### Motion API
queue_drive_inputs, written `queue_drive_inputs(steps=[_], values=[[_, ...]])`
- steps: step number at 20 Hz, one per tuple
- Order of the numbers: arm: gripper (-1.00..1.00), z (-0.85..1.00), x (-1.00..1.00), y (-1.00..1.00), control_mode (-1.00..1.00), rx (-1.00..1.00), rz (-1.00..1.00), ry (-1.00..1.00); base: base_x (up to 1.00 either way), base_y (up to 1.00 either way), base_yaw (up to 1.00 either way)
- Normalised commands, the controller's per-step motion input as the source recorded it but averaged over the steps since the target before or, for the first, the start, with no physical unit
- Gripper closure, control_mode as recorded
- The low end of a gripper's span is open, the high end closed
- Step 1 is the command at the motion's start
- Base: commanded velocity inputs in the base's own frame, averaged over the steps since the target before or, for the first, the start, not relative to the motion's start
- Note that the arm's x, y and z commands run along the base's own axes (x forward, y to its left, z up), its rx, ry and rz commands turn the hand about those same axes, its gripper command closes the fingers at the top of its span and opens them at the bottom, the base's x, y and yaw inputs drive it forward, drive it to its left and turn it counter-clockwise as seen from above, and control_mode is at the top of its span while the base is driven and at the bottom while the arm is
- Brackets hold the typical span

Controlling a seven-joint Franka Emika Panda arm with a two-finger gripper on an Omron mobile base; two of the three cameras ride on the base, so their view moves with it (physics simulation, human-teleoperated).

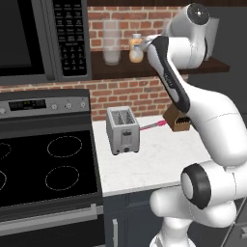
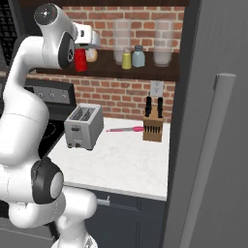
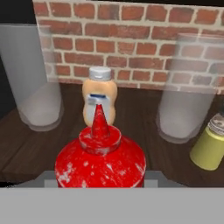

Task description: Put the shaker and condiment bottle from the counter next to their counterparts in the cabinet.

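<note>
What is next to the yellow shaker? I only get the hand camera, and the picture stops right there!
Observer: In the right base view, a pale blue shaker stands just to the right of the yellow-green shaker.
Operator: What is down on the counter?
Observer: A toaster, a knife block and a pink-handled tool lying between them.
Operator: Is the red bottle touching the shelf? I can't see its bottom.
Observer: From the right base view, the base of the red bottle looks level with the shelf. It is just left of the peach bottle.
</note>
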Motion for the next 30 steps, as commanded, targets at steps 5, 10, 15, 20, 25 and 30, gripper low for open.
queue_drive_inputs(steps=[5, 10, 15, 20, 25, 30], values=[[1.00, -0.19, 0.35, 0.03, -1.00, -0.07, 0.06, 0.00, 0.00, 0.00, 0.00], [1.00, -0.18, 0.39, 0.00, -1.00, -0.01, 0.05, 0.00, 0.00, 0.00, 0.00], [1.00, -0.01, 0.41, 0.03, -1.00, 0.00, 0.00, 0.00, 0.00, 0.00, 0.00], [1.00, 0.00, 0.29, 0.09, -1.00, 0.00, 0.00, 0.00, 0.00, 0.00, 0.00], [1.00, -0.02, 0.22, 0.03, -1.00, 0.00, 0.00, -0.02, 0.00, 0.00, 0.00], [1.00, -0.14, 0.29, 0.00, -1.00, 0.00, 0.00, -0.04, 0.00, 0.00, 0.00]])
